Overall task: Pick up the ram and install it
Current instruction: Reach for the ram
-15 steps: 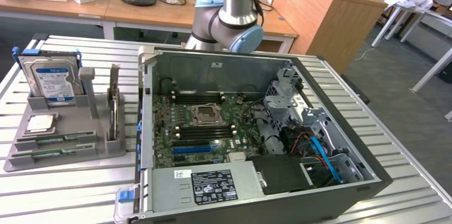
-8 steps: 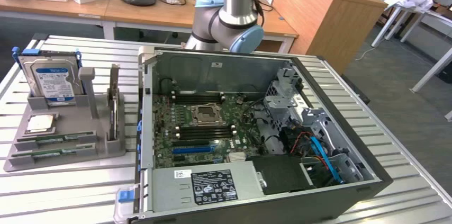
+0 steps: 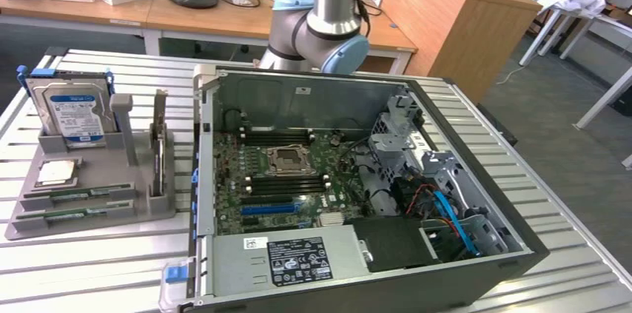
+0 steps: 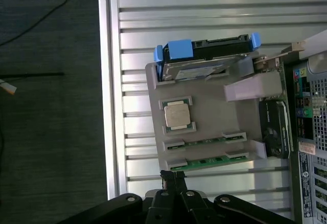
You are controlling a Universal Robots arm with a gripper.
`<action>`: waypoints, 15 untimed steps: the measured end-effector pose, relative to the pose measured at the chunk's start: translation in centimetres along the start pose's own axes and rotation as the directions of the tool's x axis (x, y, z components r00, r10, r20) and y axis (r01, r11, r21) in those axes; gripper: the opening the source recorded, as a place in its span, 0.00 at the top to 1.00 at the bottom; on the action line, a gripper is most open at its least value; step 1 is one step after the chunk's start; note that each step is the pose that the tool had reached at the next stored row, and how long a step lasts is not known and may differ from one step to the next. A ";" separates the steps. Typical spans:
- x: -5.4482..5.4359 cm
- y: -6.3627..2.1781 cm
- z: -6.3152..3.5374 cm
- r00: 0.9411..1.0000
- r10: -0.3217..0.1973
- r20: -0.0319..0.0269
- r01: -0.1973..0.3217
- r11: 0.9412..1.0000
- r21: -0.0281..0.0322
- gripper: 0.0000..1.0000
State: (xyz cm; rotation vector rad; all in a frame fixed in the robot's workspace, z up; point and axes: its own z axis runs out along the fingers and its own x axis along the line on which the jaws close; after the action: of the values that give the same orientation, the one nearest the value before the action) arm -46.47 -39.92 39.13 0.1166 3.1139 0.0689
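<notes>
In the exterior view, a grey plastic holder (image 3: 148, 206) sits on the slatted metal table (image 3: 89, 268) at the exterior view's left. It carries an upright silver hard drive (image 3: 71, 117) whose blue-white label is too small to read, a square silvery processor chip (image 3: 56, 172), and two long thin green ram sticks (image 3: 79, 196) standing on edge in its front slots. An open black computer case (image 3: 513, 246) stands in the middle with its green motherboard (image 3: 286, 180) exposed; the black label (image 3: 299, 261) on its silver power supply carries white print that cannot be read. The grey-and-blue robot arm (image 3: 316, 24) rises behind the case. In the wrist view, the black end effector (image 4: 173, 179) has its fingers pressed together and holds nothing, its tip just beside the holder's edge by the outer ram stick (image 4: 209, 161); both sticks stand in their slots near the chip.
</notes>
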 end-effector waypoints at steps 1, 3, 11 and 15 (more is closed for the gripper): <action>-0.1 -0.01 0.02 1.000 0.000 0.000 0.000 1.000 0.000 0.90; -0.3 -0.03 0.05 1.000 0.000 0.000 0.000 1.000 0.000 0.90; -1.4 0.02 0.19 1.000 0.000 0.000 0.000 1.000 0.000 0.90; -1.9 0.02 0.28 1.000 0.000 0.000 0.000 1.000 0.000 0.90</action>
State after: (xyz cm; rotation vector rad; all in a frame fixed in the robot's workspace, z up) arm -44.58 -40.03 38.90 0.1166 3.1140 0.0689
